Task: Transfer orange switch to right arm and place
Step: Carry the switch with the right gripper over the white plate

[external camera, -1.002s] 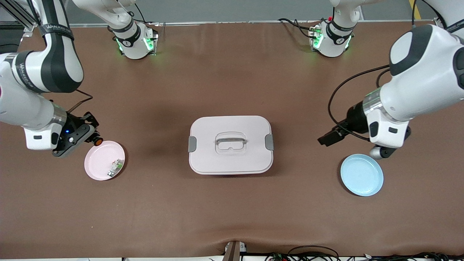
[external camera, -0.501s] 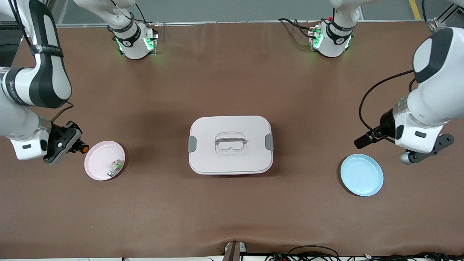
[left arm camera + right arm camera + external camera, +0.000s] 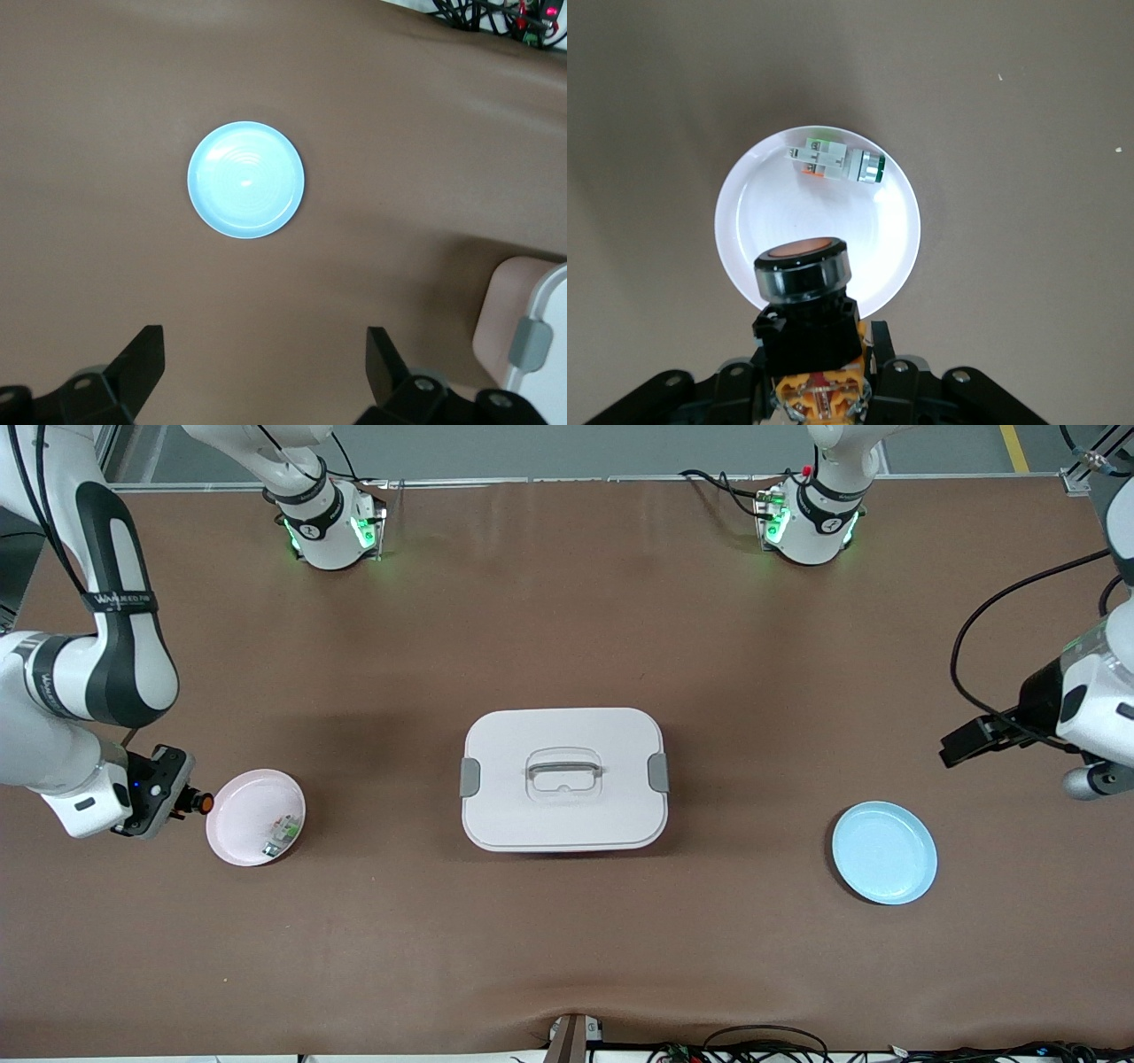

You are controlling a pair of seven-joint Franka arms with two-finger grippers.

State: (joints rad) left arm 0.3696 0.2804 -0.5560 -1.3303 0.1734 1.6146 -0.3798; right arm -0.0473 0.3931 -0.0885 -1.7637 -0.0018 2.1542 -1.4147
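Note:
My right gripper (image 3: 183, 802) is shut on the orange switch (image 3: 203, 803), a black block with a round orange cap. It holds the switch over the table just beside the pink plate (image 3: 237, 834), toward the right arm's end. In the right wrist view the switch (image 3: 802, 297) sits between the fingers of the right gripper (image 3: 817, 359), with the plate (image 3: 749, 221) below it. My left gripper (image 3: 1095, 779) is open and empty (image 3: 264, 354), up over the table near the blue plate (image 3: 884, 852), which also shows in the left wrist view (image 3: 246, 180).
A small green-and-white part (image 3: 282, 833) lies on the pink plate and also shows in the right wrist view (image 3: 833, 161). A pale lidded box with a handle (image 3: 563, 778) stands mid-table; its corner shows in the left wrist view (image 3: 523, 328).
My right gripper has lowered the switch near the pink plate's rim. My left arm has drawn back toward its own end, away from the blue plate.

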